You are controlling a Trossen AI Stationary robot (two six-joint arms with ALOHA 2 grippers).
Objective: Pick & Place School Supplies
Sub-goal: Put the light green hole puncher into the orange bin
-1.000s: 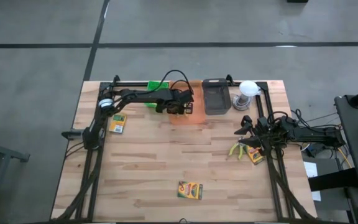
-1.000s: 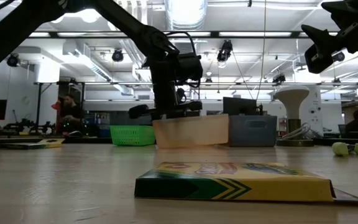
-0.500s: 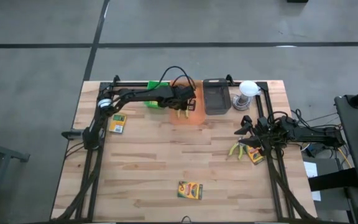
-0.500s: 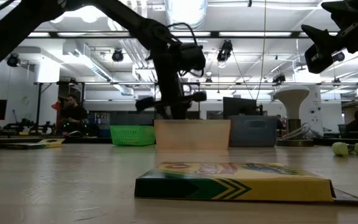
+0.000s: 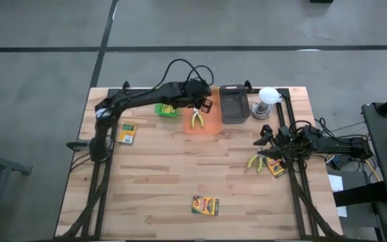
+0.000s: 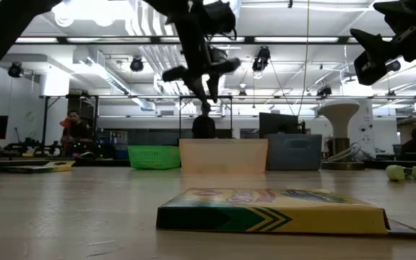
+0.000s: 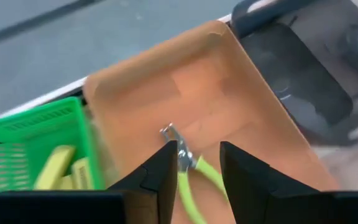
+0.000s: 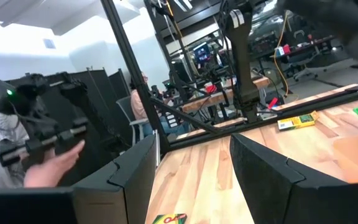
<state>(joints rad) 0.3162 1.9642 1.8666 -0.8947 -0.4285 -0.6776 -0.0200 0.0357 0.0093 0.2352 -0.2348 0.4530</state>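
Note:
My left gripper (image 7: 197, 149) (image 5: 203, 104) hangs open above the orange tray (image 7: 185, 87) (image 5: 210, 126), its fingers slanting down, nothing between them. Yellow-handled pliers (image 7: 188, 165) (image 5: 197, 119) lie flat on the tray's floor below it. The green tray (image 7: 17, 143) beside it holds yellow blocks (image 7: 58, 165). Crayon boxes lie flat on the table at the near middle (image 5: 205, 205) and the left (image 5: 126, 133). My right gripper (image 5: 264, 139) (image 8: 191, 146) waits open at the right edge, above a second pair of pliers (image 5: 254, 161) and another crayon box (image 5: 276, 168).
A black tray (image 5: 234, 104) stands right of the orange one, and a white round object (image 5: 267, 97) at the far right corner. In the right wrist view a person's hand (image 8: 48, 165) holds a controller beyond the table. The table's middle (image 5: 193, 161) is bare wood.
My left gripper has risen from inside the orange tray to well above it and has rolled about its own axis. The yellow-handled pliers, hidden under it before, now lie uncovered on the tray's floor.

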